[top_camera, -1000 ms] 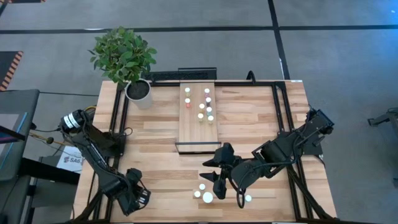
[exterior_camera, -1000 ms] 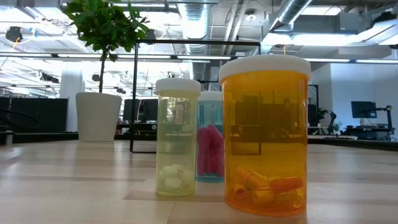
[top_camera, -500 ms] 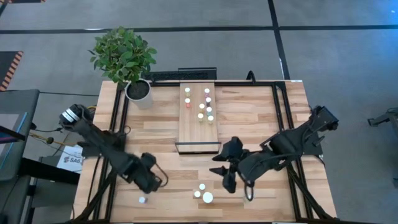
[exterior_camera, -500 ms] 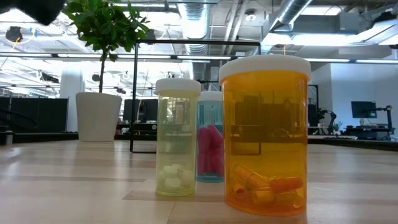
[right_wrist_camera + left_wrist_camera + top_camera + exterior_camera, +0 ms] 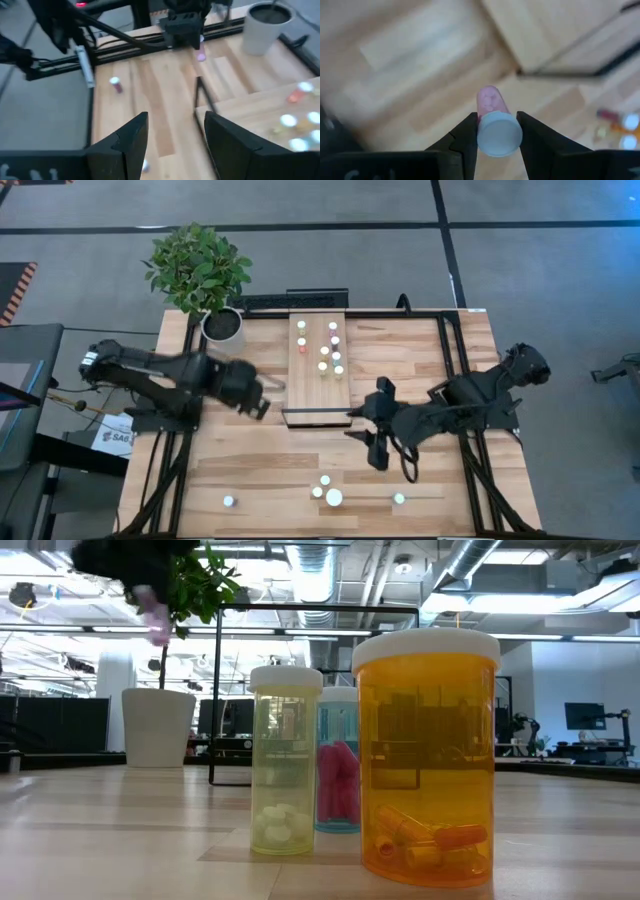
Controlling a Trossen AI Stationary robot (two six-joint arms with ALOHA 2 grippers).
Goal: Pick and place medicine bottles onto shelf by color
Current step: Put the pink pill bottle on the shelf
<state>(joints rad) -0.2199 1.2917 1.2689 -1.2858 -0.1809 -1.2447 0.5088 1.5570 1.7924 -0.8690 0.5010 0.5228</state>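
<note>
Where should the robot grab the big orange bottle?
Probably from straight above, closing on the white cap of the big orange bottle. It stands upright, and the yellow bottle stands close on one side, so coming in sideways looks tight.

The left gripper (image 5: 262, 395) carried a pink white-capped bottle (image 5: 493, 120) up toward the light-wood plank shelf (image 5: 318, 385); the right gripper (image 5: 368, 432) drew back, fingers apart.
</note>
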